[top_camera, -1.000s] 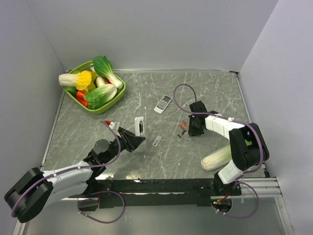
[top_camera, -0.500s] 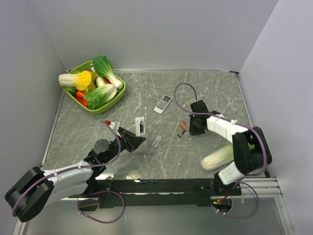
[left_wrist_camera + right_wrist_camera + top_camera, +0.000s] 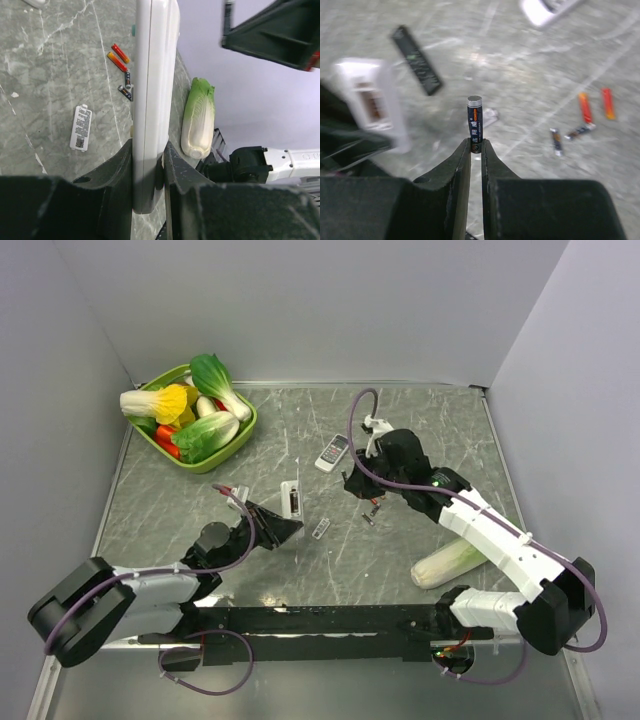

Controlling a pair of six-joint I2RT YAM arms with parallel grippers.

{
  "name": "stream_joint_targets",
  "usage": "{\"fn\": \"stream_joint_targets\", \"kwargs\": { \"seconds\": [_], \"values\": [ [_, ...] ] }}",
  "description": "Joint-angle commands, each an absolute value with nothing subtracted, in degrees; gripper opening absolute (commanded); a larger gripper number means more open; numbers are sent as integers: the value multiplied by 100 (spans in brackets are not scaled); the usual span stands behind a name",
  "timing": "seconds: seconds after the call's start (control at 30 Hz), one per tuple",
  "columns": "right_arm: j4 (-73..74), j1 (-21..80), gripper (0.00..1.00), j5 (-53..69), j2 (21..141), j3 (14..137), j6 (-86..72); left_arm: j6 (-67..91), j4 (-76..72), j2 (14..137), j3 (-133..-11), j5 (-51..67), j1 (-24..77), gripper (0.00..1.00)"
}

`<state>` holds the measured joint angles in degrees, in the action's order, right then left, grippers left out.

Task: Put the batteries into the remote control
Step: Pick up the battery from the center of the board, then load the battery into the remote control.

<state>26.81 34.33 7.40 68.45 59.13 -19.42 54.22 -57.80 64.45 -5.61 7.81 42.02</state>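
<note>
— Room to move?
— My right fingers [image 3: 461,170] pinch a black battery [image 3: 474,122] upright over the table [image 3: 380,560], well apart from my left fingers [image 3: 121,167], which clamp the white remote control [image 3: 152,90] on edge. A battery cover [image 3: 320,529] lies between them.
— Arms?
— Right arm [image 3: 480,525] stretched forward, left arm [image 3: 150,585] low.

Notes a green basket [image 3: 244,436] at the far-left corner of the grey marbled table [image 3: 430,425], heaped with leafy bok choy [image 3: 218,375], a yellow-tipped cabbage [image 3: 160,400] and red pieces [image 3: 165,434]. Notes a pale napa cabbage [image 3: 448,562] lying on its side at the near right, well apart from the basket. Finds plain grey walls [image 3: 300,310] on three sides.
</note>
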Motion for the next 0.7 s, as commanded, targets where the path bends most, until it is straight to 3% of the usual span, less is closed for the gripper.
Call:
{"fn": "stream_joint_targets", "kwargs": {
  "seconds": [0.0, 0.4, 0.67],
  "values": [
    [2742, 3717, 0, 1589, 6864, 6363, -1934, 5827, -6627, 6723, -729, 940, 4184, 1],
    [3032, 4271, 0, 2460, 7760, 7075, -2030, 5950, -7319, 7505, -949, 958, 4184, 1],
    [3348, 4280, 2, 2329, 8138, 7321, -2100, 6205, -8287, 8340, -1011, 1099, 4201, 1]
  ]
}}
